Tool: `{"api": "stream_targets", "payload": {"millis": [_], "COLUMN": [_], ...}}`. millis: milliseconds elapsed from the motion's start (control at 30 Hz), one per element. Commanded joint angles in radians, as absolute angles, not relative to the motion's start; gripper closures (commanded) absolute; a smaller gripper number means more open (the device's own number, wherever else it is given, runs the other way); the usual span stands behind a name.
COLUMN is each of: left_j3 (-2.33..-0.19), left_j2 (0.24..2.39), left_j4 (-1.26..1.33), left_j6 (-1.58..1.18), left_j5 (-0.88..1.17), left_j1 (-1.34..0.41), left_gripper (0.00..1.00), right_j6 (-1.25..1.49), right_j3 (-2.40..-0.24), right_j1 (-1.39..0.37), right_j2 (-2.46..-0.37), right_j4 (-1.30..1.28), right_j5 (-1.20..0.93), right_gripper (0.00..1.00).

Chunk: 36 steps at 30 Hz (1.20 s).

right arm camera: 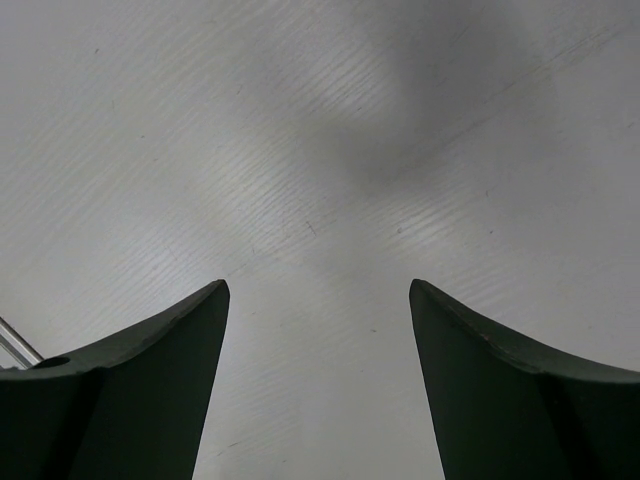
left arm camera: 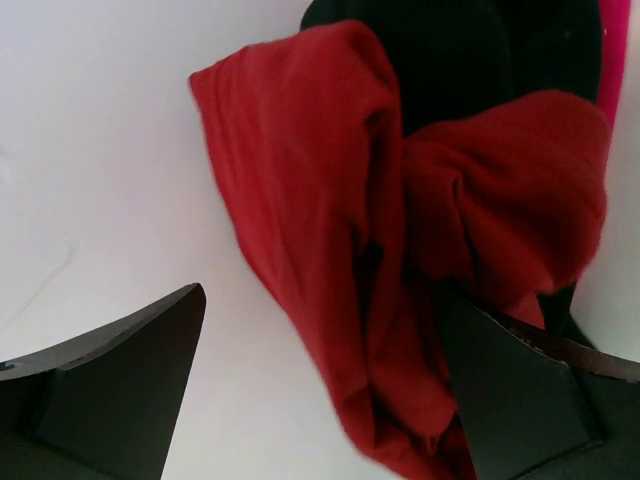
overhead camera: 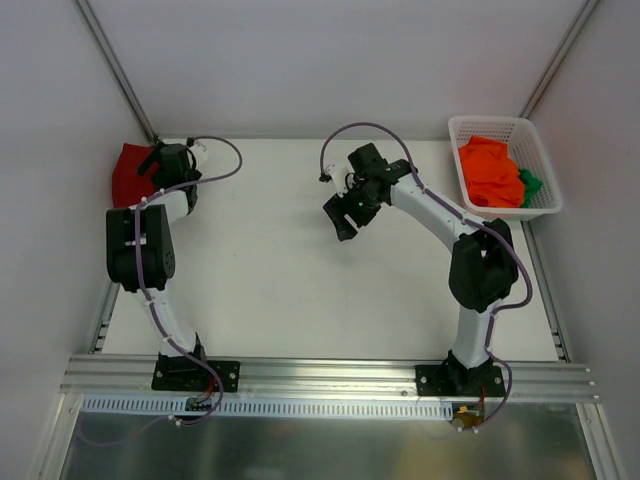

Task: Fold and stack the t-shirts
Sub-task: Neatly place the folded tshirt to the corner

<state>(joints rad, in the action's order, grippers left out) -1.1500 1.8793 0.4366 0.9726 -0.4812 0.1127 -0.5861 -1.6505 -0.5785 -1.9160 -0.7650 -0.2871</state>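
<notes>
White walls [overhead camera: 300, 60] are enclosing the table [overhead camera: 300, 290]; the dark red t-shirt [overhead camera: 125, 178] is lying bunched far left, perhaps on black cloth [left arm camera: 450, 60], under the spread left hand [overhead camera: 172, 158]; the right hand [overhead camera: 345, 215] is gaping mid-table.

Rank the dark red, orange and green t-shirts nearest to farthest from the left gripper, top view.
1. dark red t-shirt: far-left corner, right at the left gripper.
2. orange t-shirt: in the basket, far right.
3. green t-shirt: same basket, beyond the orange one, at its right edge.
</notes>
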Motion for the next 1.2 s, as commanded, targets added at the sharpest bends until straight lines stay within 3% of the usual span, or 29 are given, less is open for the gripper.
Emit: {"api": "stream_targets", "payload": {"millis": [0, 100, 167, 233, 267, 333, 667, 1167], "left_j3": [-1.284, -1.354, -1.423, -1.477, -1.523, -1.561, -1.615, -2.218], "left_j2": [1.955, 2.014, 2.042, 2.078, 2.089, 2.124, 2.183, 2.535], "left_j4": [0.361, 0.310, 0.250, 0.187, 0.140, 0.108, 0.057, -0.181], "left_j6": [0.979, 0.965, 0.942, 0.885, 0.870, 0.842, 0.770, 0.798], "left_j5": [-0.548, -0.546, -0.543, -0.519, -0.514, -0.508, -0.445, -0.506], "left_j1": [0.118, 0.120, 0.118, 0.117, 0.117, 0.117, 0.092, 0.037], "left_gripper": [0.01, 0.03, 0.20, 0.42, 0.66, 0.98, 1.00, 1.00], "right_j6": [-0.578, -0.572, -0.571, -0.568, -0.565, -0.558, -0.574, -0.561], "right_j3": [-1.644, -1.638, -1.631, -1.629, -1.629, -1.628, -1.620, -1.575], "right_j1": [-0.549, -0.538, -0.534, -0.522, -0.515, -0.499, -0.430, -0.433], "right_j2": [-1.850, -1.839, -1.829, -1.824, -1.821, -1.810, -1.749, -1.749], "right_j4": [-0.746, -0.742, -0.738, -0.736, -0.735, -0.735, -0.792, -0.784], "right_j5": [-0.311, -0.327, -0.331, -0.336, -0.336, -0.347, -0.273, -0.238], "right_gripper": [0.23, 0.23, 0.23, 0.23, 0.23, 0.23, 0.23, 0.23]}}
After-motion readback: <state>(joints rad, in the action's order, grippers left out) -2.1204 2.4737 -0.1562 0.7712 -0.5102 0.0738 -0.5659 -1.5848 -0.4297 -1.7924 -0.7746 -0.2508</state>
